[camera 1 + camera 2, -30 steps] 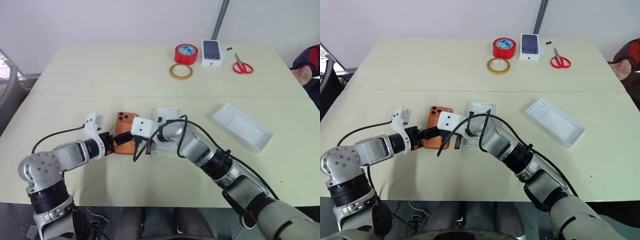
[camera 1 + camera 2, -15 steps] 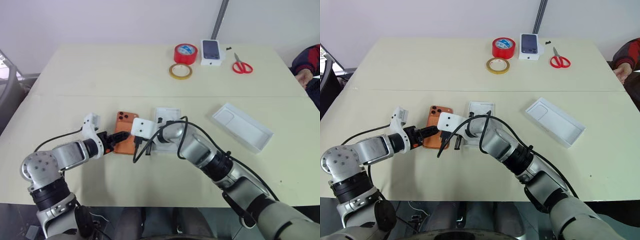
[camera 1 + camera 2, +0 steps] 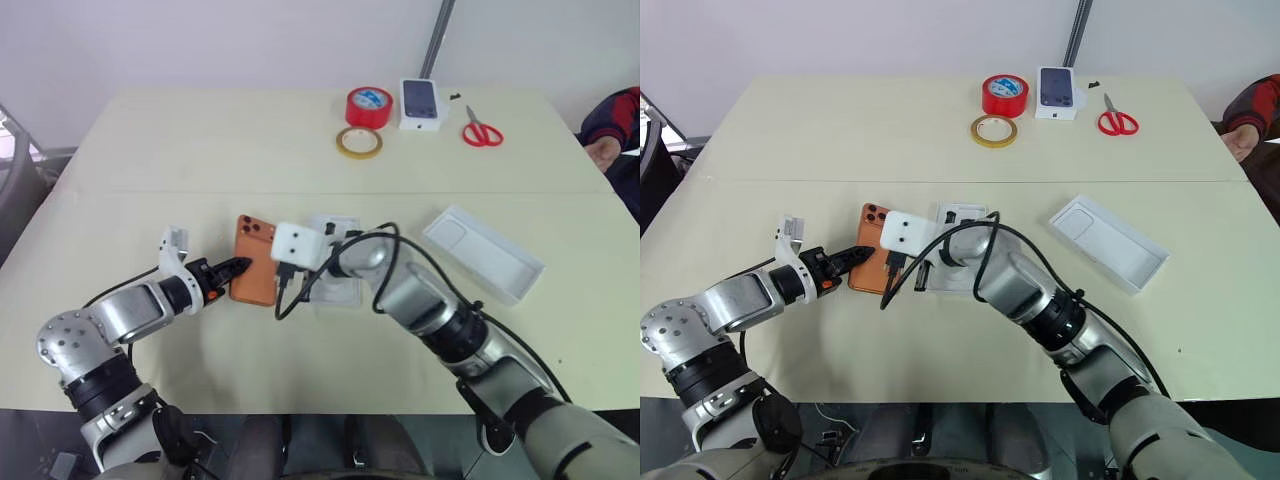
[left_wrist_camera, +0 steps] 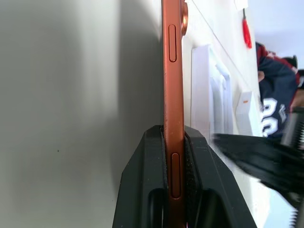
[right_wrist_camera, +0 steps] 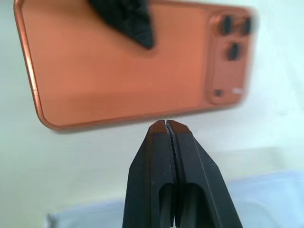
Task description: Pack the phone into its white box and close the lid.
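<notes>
The copper-orange phone [image 3: 255, 262] lies left of the table's middle, camera block at its far end. My left gripper [image 3: 237, 266] is shut on its left long edge; in the left wrist view the phone [image 4: 173, 71] stands edge-on between the two black fingers [image 4: 142, 190]. My right gripper [image 3: 283, 288] is shut and holds nothing, its tips just off the phone's right edge [image 5: 128, 61]. The white box [image 3: 340, 288] lies right of the phone, partly hidden under my right arm. The lid [image 3: 487, 256] rests further right, hollow side up.
At the table's far edge are a red tape roll [image 3: 370, 105], a yellow tape ring [image 3: 360, 142], a small white box printed with a dark phone [image 3: 420, 103] and red scissors [image 3: 482, 132]. A person's sleeve [image 3: 612, 125] shows at the right edge.
My left gripper has closed from wide open onto the phone's left edge and rolled. My right gripper, still shut, has risen and drawn slightly right, away from the phone.
</notes>
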Controlling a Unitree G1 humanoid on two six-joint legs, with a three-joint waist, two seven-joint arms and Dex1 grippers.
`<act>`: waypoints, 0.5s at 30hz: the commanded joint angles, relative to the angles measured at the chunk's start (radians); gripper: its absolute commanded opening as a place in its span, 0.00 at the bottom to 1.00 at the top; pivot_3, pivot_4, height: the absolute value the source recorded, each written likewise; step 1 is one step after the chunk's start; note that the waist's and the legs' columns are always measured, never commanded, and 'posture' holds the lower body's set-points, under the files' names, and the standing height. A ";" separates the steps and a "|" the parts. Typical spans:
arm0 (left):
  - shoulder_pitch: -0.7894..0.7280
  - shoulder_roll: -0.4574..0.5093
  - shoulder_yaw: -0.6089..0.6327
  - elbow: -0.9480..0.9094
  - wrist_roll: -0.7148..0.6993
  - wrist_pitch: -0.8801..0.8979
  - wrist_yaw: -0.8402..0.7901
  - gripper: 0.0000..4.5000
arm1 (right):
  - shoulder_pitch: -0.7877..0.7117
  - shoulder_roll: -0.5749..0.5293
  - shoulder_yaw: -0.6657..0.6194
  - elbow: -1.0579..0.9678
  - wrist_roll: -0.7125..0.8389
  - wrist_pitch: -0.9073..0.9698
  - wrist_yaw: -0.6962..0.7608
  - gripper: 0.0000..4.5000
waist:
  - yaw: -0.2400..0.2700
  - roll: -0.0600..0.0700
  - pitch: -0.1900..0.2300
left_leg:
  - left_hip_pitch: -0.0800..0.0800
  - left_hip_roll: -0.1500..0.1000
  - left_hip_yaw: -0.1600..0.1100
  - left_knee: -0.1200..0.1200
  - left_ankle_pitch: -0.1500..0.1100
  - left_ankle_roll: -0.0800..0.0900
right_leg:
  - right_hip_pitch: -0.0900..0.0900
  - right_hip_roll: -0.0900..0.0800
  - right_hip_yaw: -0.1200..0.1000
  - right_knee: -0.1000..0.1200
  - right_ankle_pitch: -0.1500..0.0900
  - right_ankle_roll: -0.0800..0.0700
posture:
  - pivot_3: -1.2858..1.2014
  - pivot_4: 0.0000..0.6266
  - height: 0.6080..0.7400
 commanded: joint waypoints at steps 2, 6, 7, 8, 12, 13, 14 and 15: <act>-0.018 0.007 0.011 0.005 -0.156 -0.120 0.062 0.00 | 0.075 -0.096 -0.143 -0.144 0.069 -0.076 0.029 0.00 | 0.003 -0.001 0.000 | 0.000 0.000 0.000 0.000 0.000 0.000 | 0.000 0.000 0.000 -0.001 0.000 0.000 | 0.52 0.24 1.00; -0.028 -0.034 -0.100 -0.010 -0.296 -0.219 0.159 0.00 | 0.148 -0.186 -0.331 -0.194 0.210 -0.028 0.097 0.00 | 0.008 -0.001 0.001 | 0.000 0.000 0.000 0.000 0.000 0.000 | 0.001 0.000 0.000 -0.001 0.000 0.000 | 0.52 0.24 1.00; -0.026 -0.048 -0.135 -0.018 -0.328 -0.245 0.183 0.00 | 0.170 -0.211 -0.360 -0.197 0.232 -0.043 0.108 0.00 | 0.009 -0.001 0.001 | 0.000 0.000 0.000 0.001 0.000 0.000 | 0.002 -0.001 0.000 -0.001 0.000 0.000 | 0.52 0.24 1.00; -0.023 -0.064 -0.177 -0.028 -0.350 -0.266 0.204 0.00 | 0.201 -0.241 -0.388 -0.197 0.247 -0.068 0.121 0.00 | 0.009 -0.001 0.001 | 0.000 0.000 0.000 0.001 0.000 0.001 | 0.002 -0.001 0.000 -0.002 0.000 0.000 | 0.52 0.24 1.00; -0.020 -0.150 -0.333 -0.046 -0.386 -0.364 0.265 0.00 | 0.307 -0.319 -0.520 -0.200 0.324 -0.067 0.133 0.00 | 0.011 -0.002 0.001 | 0.000 0.000 0.000 0.002 -0.001 0.001 | 0.004 -0.001 0.000 -0.004 0.000 0.000 | 0.52 0.24 1.00; -0.015 -0.166 -0.365 -0.043 -0.383 -0.383 0.271 0.00 | 0.330 -0.335 -0.546 -0.199 0.333 -0.076 0.129 0.00 | 0.007 -0.002 0.001 | 0.000 0.000 0.000 0.001 -0.001 0.001 | 0.004 0.000 0.000 -0.004 0.000 0.000 | 0.52 0.24 1.00; -0.011 -0.173 -0.390 -0.042 -0.383 -0.400 0.274 0.00 | 0.347 -0.348 -0.564 -0.198 0.341 -0.084 0.124 0.00 | 0.002 -0.002 0.001 | 0.000 0.000 0.001 0.001 -0.001 0.001 | 0.004 0.000 0.000 -0.004 0.000 0.000 | 0.52 0.24 1.00; -0.003 -0.182 -0.421 -0.038 -0.380 -0.408 0.274 0.00 | 0.369 -0.365 -0.582 -0.199 0.343 -0.089 0.116 0.00 | 0.000 -0.002 0.001 | 0.000 0.001 0.001 0.001 -0.001 0.001 | 0.004 0.001 0.001 -0.004 0.000 0.000 | 0.52 0.24 1.00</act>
